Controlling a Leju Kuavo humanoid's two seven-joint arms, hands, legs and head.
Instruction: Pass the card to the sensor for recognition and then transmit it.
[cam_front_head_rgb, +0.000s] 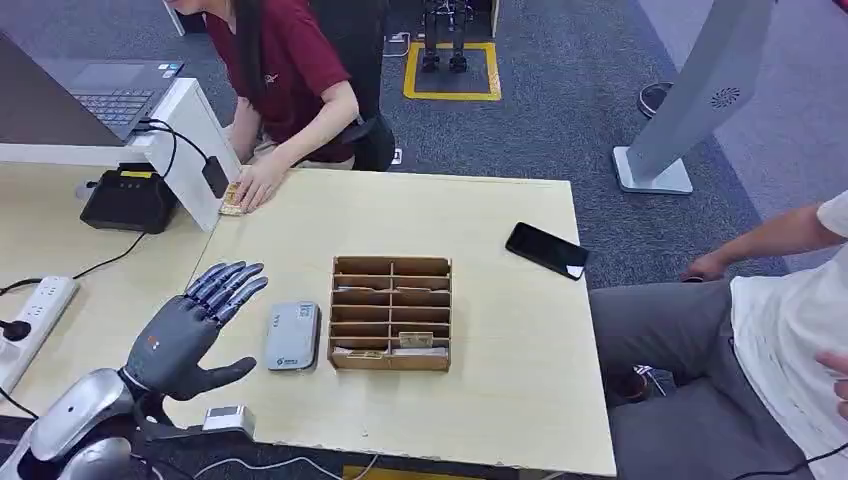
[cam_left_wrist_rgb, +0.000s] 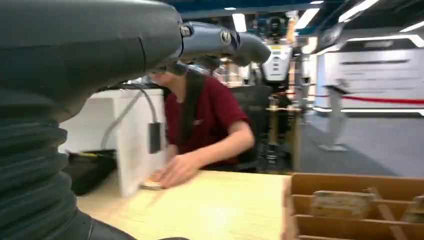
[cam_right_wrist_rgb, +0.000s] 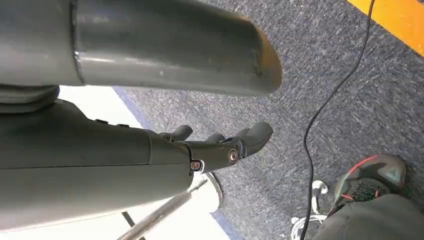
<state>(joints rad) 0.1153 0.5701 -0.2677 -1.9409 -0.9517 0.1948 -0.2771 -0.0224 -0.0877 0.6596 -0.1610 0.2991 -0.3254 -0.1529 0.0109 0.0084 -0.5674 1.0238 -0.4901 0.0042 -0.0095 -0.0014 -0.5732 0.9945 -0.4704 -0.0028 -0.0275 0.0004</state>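
We see our left arm (cam_front_head_rgb: 70, 425) coming up from bottom-left in head view, silver forearm, dark wrist. Left hand (cam_front_head_rgb: 195, 325) is held flat, palm down, fingers (cam_front_head_rgb: 228, 285) straight and slightly spread, pointing fwd and a bit right; thumb (cam_front_head_rgb: 215, 377) sticks out sideways, well apart from the fingers. Nothing btwn fingers and thumb, nothing held. In right wrist view our right hand (cam_right_wrist_rgb: 220, 150) hangs low, fingers (cam_right_wrist_rgb: 252, 137) loosely bent but apart, thumb (cam_right_wrist_rgb: 175, 50) stretched out above them, nothing in the gap.
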